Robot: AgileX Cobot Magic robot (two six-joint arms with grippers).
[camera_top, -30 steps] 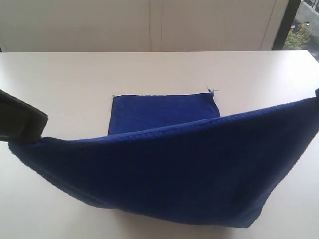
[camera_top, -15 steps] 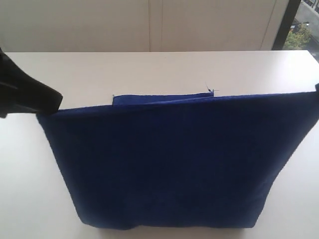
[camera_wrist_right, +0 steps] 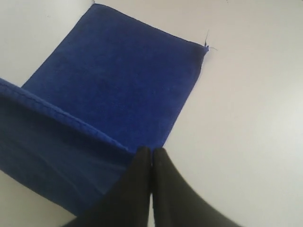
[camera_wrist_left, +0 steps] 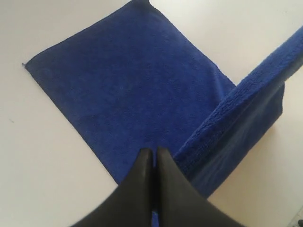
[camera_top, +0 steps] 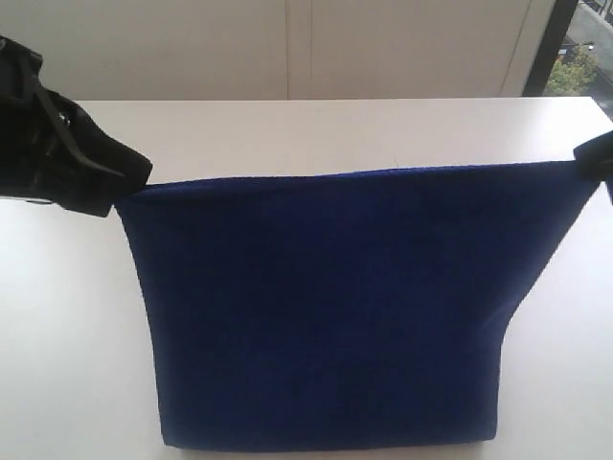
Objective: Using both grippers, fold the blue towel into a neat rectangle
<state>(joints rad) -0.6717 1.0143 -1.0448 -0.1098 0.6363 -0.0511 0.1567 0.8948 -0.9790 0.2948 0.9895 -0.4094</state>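
Exterior view: blue towel (camera_top: 326, 307) hangs like a curtain, its top hem taut and running left to right between left hand (camera_top: 137, 175) and right hand (camera_top: 592, 159). Both hands are pinched together on its upper corners. The curtain hides the white worktop (camera_top: 287, 129) behind it. Wrist views only: the other half lies flat on the worktop, loose thread (camera_wrist_right: 209, 46) at one corner.

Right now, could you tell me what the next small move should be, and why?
Probably carry the held edge forward and lower it onto the far edge. The left gripper and right gripper are each shut on a corner of the towel, with that edge taut between them. The other half lies flat on the table, its far corners uncovered.
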